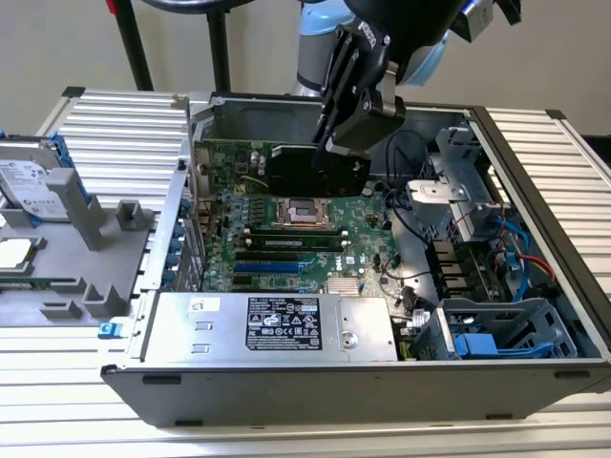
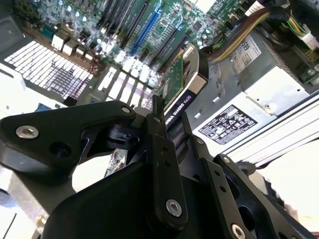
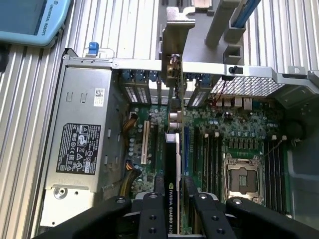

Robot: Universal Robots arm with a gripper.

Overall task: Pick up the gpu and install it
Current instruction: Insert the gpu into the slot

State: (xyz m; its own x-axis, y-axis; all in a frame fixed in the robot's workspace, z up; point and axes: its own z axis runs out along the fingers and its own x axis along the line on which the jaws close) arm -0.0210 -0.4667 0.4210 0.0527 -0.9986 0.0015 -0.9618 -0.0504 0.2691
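Currently gripper (image 3: 172, 199) jaws clamped on gpu (image 3: 171, 164), card held edge-down above motherboard (image 3: 224, 134) inside open case (image 1: 535, 172); apparently unseated.

exterior view: high, oblique over open case (image 1: 535, 315) | both wrist views: close, looking down onto motherboard (image 3: 234, 134)

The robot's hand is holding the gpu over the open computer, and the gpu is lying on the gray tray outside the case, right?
Not quite. The hand does grip the gpu, but the card is held above the motherboard inside the open case, not lying on the gray tray. The first wrist view shows this.
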